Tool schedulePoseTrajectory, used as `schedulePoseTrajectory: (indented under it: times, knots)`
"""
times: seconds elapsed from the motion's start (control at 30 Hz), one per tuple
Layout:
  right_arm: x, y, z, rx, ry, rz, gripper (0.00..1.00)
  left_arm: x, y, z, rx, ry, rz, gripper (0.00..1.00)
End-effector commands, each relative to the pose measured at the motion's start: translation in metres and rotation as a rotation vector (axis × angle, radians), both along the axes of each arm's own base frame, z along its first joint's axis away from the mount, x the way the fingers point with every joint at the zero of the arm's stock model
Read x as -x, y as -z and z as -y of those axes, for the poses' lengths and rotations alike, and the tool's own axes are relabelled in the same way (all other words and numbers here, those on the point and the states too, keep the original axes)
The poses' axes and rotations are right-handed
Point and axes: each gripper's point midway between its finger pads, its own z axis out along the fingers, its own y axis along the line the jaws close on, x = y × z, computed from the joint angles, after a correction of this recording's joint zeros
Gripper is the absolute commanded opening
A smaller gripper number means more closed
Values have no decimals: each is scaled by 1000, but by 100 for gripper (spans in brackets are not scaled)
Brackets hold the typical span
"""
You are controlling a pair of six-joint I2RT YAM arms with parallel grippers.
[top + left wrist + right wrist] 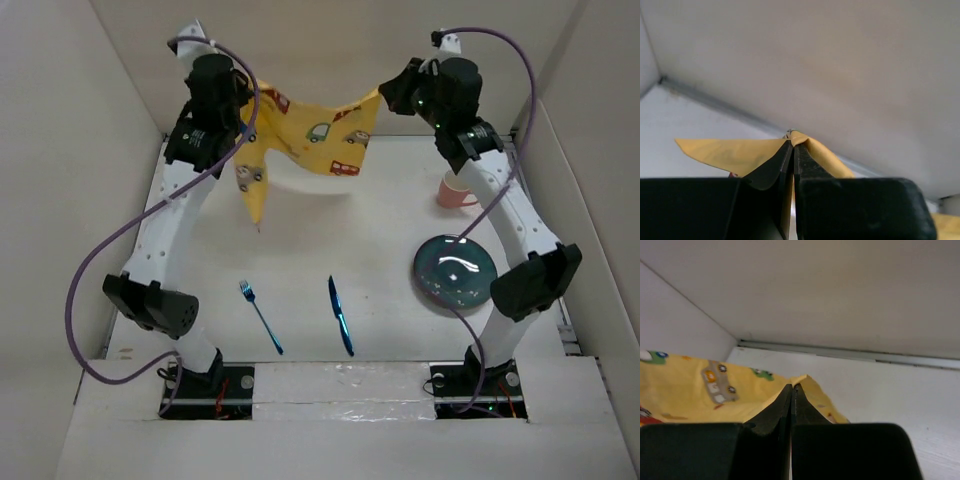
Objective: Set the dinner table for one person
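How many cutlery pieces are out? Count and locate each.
2. The fork lies front left; the knife to its right, left of the plate. The raised placemat may hide more.

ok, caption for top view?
Left gripper and right gripper hold the placemat over the table; fork, knife, plate, cup on it.

Both arms rise from their bases with elbows low and wrists lifted high at the far side — left gripper (258, 94) and right gripper (384, 93) each have fingers (769, 171) pinched tight on a corner of the yellow cloth (310, 130).
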Motion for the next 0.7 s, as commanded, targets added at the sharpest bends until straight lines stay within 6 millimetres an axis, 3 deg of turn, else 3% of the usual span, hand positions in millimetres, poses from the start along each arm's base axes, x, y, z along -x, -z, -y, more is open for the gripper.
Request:
schedulePoseTrajectory:
  times: [0.0,0.03,0.07,0.1,0.13,0.17,0.2,0.23,0.27,0.3,0.33,0.37,0.43,0.47,0.53,0.57,0.67]
  knots:
    - [35,-40,3,-15,-68,80,0,38,-34,-11,-174,-36,-46,0]
    - [53,-63,9,-36,-71,157,0,43,-29,-14,-178,-40,-53,0]
    - [61,-55,11,-38,-72,155,0,54,-8,-16,-169,-31,-66,0]
    - [62,-5,11,-16,-74,70,0,61,8,-17,-163,-27,-76,0]
    - [79,-15,17,-36,-75,123,0,70,24,-19,-149,-20,-76,0]
    - [86,34,23,-23,-67,39,0,96,90,-23,-91,-14,-130,0]
    - [86,34,23,-28,-68,36,0,96,90,-23,-91,-14,-130,0]
    - [90,79,24,-15,-66,-15,0,103,113,-24,-71,-14,-152,3]
    - [94,96,30,-16,-55,-36,0,118,157,-23,-61,8,-211,8]
    - [96,119,36,-16,-48,-72,0,124,179,-23,-24,-4,-238,17]
    - [102,157,40,-7,-48,-132,0,130,195,-21,-5,-7,-261,37]
    - [106,176,44,-5,-47,-176,0,136,219,-19,4,4,-304,46]
    - [114,204,51,-7,-25,-245,0,142,235,-18,41,-5,-336,59]
    - [125,232,55,1,-17,-300,0,145,242,-19,42,-8,-346,64]
    - [132,243,59,-20,5,-313,0,149,239,-22,54,-20,-325,65]
    - [139,259,62,-10,14,-348,0,151,242,-27,49,-43,-324,65]
    - [143,268,68,1,46,-374,0,156,251,-30,67,-63,-332,70]
